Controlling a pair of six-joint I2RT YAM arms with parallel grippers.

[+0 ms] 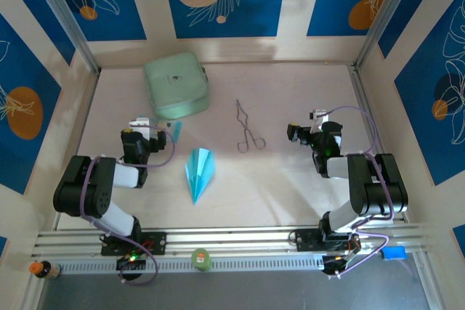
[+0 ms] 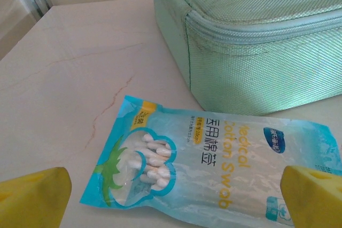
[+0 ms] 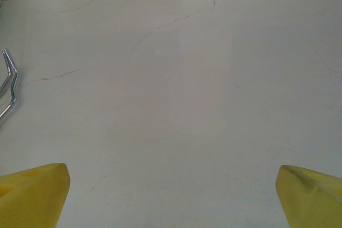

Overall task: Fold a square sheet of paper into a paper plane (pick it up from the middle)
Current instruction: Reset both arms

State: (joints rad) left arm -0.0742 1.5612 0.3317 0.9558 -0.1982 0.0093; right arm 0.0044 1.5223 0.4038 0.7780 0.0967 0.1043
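The square sheet of paper lies folded into a slim cyan paper plane (image 1: 199, 172) in the middle of the table, its point toward the near edge. No gripper touches it. My left gripper (image 1: 150, 128) hovers to the plane's upper left. Its yellow fingertips (image 2: 33, 196) are spread wide over a blue-and-white cotton swab packet, so the left gripper (image 2: 176, 198) is open and holds nothing. My right gripper (image 1: 311, 125) is off to the plane's right, and in the wrist view the right gripper (image 3: 171, 198) is open above bare table.
A mint-green case (image 1: 176, 85) (image 2: 256, 36) stands at the back left, just beyond the swab packet (image 1: 173, 130) (image 2: 203, 158). Metal tongs (image 1: 247, 132) (image 3: 8, 84) lie right of centre. Walls enclose the table on three sides.
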